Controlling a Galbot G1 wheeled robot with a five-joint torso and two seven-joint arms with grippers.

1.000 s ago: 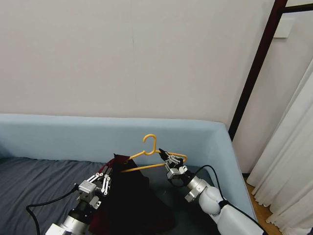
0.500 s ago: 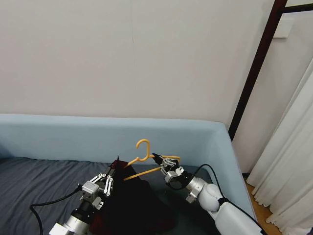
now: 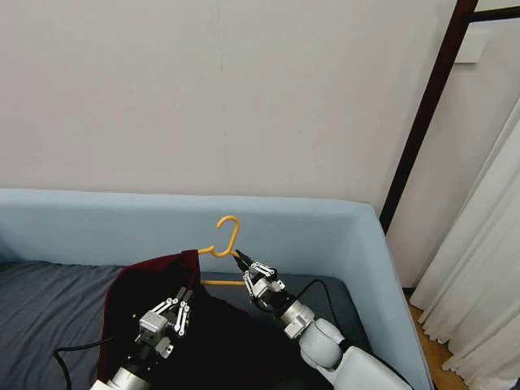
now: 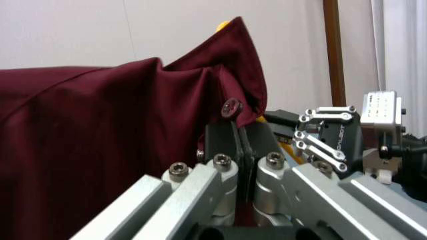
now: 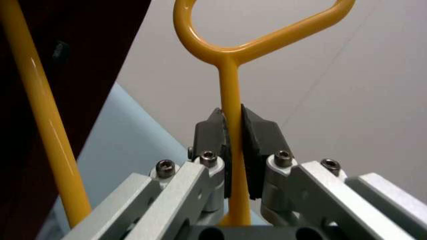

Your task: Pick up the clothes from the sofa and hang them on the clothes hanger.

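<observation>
while it hangs raised above the sofa seat near the back edge, a dark red shirt is clamped at its collar by the left claw; the right claw pinches the neck of a yellow hanger just beside that collar; the cloth looks light and floppy, best taken at the collar; the hanger seems stiff and smooth.

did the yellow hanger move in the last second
Yes. The hanger slid to the robot's left along the sofa backrest, held by the right pincer.
</observation>
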